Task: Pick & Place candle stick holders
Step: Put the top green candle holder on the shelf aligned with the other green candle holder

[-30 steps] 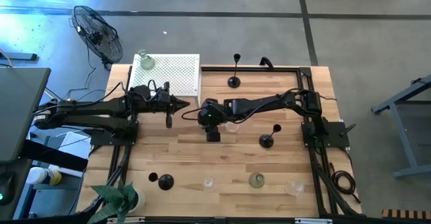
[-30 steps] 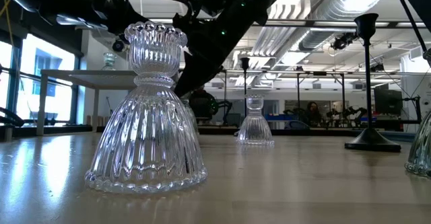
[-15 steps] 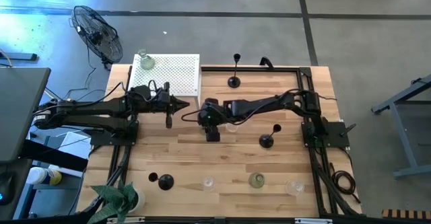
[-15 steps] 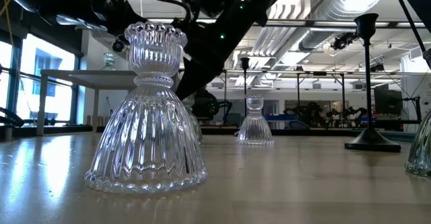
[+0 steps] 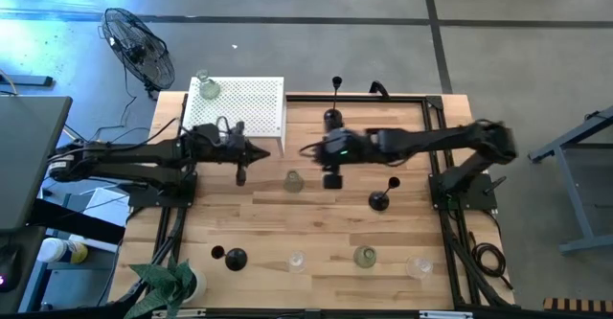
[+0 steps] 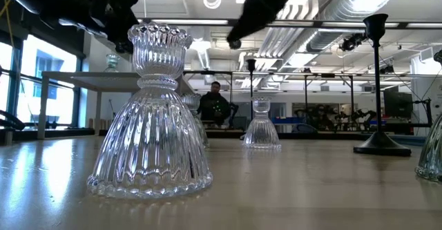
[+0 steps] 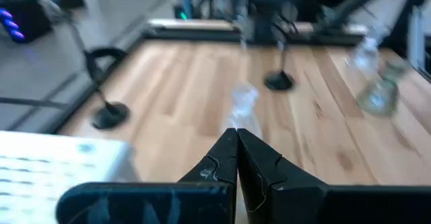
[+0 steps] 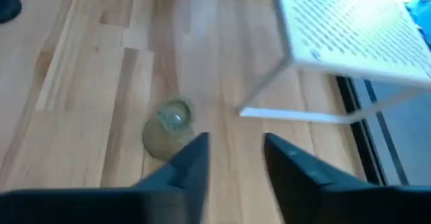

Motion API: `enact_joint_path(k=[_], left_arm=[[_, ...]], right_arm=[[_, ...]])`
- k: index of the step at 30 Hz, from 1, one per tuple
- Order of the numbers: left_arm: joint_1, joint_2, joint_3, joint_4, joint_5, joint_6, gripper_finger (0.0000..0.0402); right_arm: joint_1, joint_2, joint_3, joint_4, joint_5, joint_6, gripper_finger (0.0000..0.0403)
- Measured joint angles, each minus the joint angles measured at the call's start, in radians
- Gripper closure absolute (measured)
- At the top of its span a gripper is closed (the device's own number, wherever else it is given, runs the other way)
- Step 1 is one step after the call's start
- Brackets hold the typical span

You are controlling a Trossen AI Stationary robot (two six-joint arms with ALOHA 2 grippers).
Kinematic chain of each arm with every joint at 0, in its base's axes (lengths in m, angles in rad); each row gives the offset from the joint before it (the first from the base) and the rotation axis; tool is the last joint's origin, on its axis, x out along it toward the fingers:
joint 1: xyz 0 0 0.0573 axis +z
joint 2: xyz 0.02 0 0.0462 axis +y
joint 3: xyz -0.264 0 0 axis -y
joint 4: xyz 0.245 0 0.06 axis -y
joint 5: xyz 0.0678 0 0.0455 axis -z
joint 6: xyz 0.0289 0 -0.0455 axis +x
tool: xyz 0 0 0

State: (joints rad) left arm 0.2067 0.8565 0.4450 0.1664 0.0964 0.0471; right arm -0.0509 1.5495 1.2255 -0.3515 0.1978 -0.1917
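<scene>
Along your near edge of the bench (image 5: 287, 218) you have a row: a potted plant (image 5: 170, 283) at the left corner, then the shortest black holder (image 5: 233, 258), then three glass holders (image 5: 296, 261) side by side towards the right corner. In the low view one of these glass ones (image 6: 152, 112) fills the foreground, standing upright.

Further in, right of centre, a second black holder (image 5: 380, 200) stands alone. Near the middle of the bench a fourth glass holder (image 5: 292, 181) stands on the bare wood, clear of both arms, with a fifth just to its right.

Your left hand (image 5: 262, 150) hangs over the bench just left of that glass holder. Its fingers (image 7: 225, 157) are pressed together and pinch nothing. Your right hand (image 5: 314, 149) reaches in from the right and hangs just right of the same glass holder. Its fingers (image 8: 192, 160) are spread with nothing between them, and its wrist view looks down on the glass holder below and ahead of it.

At the far side the tallest black holder (image 5: 332, 116) stands near the far edge, right of the white stand (image 5: 251, 108). The stand fills the far left corner and carries one thing only: a sixth glass holder (image 5: 208, 89) at its far left corner.

Your count: three black holders, all on the bench; six glass holders, five on the bench and one on the stand.

Beyond the bench a fan (image 5: 139, 46) stands on the floor, and the low view shows a person (image 6: 216, 106) in the room behind
</scene>
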Motion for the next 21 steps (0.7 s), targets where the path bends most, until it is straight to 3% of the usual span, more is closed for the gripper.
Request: enact_joint_path(k=[4, 9, 14, 21], left_arm=[[-0.070, 0.080, 0.000, 0.004, -0.017, -0.002, 0.0400], [-0.148, 0.166, 0.000, 0.010, -0.119, -0.034, 0.0373], [-0.201, 0.234, 0.000, 0.021, -0.184, -0.089, 0.0293], [-0.207, 0.377, 0.002, 0.150, -0.246, -0.201, 0.0161]], right_arm=[[-0.083, -0.203, -0.239, 0.188, 0.005, 0.000, 0.0390], [-0.194, -0.417, -0.424, 0.327, -0.033, 0.057, 0.0371], [-0.231, -0.546, -0.560, 0.464, -0.074, 0.086, 0.0394], [-0.230, -0.584, -0.651, 0.587, -0.078, 0.087, 0.0393]])
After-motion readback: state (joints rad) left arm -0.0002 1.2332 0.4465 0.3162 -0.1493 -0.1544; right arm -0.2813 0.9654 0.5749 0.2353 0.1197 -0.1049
